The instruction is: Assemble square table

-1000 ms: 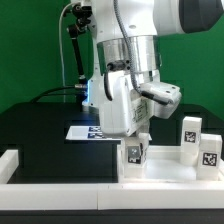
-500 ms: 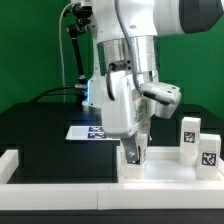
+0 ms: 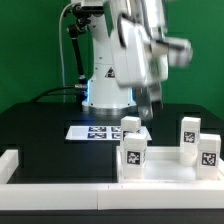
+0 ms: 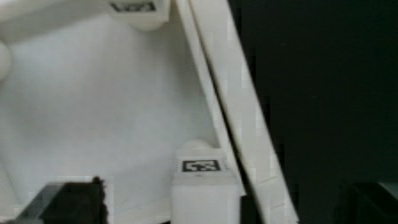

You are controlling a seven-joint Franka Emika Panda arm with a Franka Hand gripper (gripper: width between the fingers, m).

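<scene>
Legs, four in view, upright on the square top, a flat white slab lying along the near edge of the black table: front leg with a tagged face, second leg just behind it, two more toward the exterior view's right. Marker board lies flat behind them. Gripper is raised above and slightly behind the left pair, jaws spread wide and holding nothing (fingertips appear as dark shapes at the wrist picture's edge). Wrist camera shows the white top and two tagged legs below. Risk, as judged: the legs seem merely stood in place, so a descending finger clipping either of the close-set left pair could topple one into the other; a tipped leg might roll off the slab.
</scene>
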